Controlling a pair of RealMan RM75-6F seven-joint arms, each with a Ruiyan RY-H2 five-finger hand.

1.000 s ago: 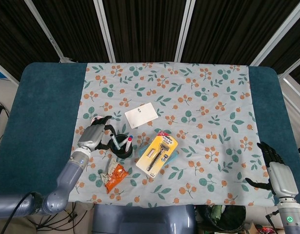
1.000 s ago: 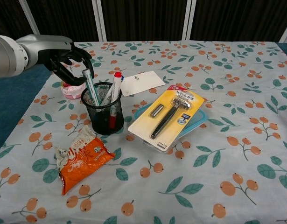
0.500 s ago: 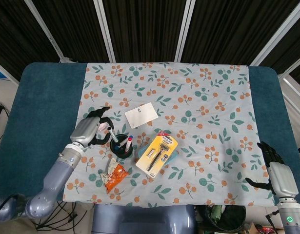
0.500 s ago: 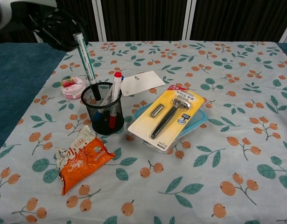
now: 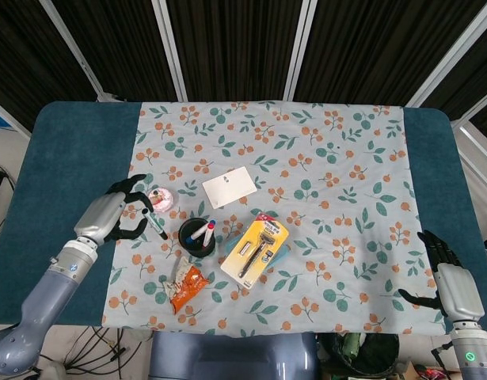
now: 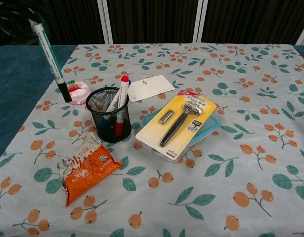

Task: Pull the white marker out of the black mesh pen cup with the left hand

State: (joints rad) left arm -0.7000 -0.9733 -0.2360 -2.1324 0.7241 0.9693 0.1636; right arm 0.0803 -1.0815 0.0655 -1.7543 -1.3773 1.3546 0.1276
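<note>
My left hand (image 5: pixel 118 214) holds the white marker (image 6: pixel 52 61) by its upper end, up in the air and left of the black mesh pen cup (image 6: pixel 108 114). The marker, white with green print and a black tip, hangs tilted with its tip clear of the cup's rim; the head view shows it as a short piece (image 5: pixel 152 223) beside the cup (image 5: pixel 196 237). Two other markers, one with a red cap, stay in the cup. The chest view barely shows the hand, dark at the top left corner. My right hand (image 5: pixel 449 283) rests open at the table's near right edge.
A pink round thing (image 6: pixel 77 92) lies just left of the cup, under the raised marker. An orange snack packet (image 6: pixel 86 168) sits in front of the cup, a razor in yellow packaging (image 6: pixel 180 122) to its right, a white card (image 6: pixel 151 87) behind.
My left hand has lifted the white marker up and to the left, fully out of the cup. The right hand has not moved.
</note>
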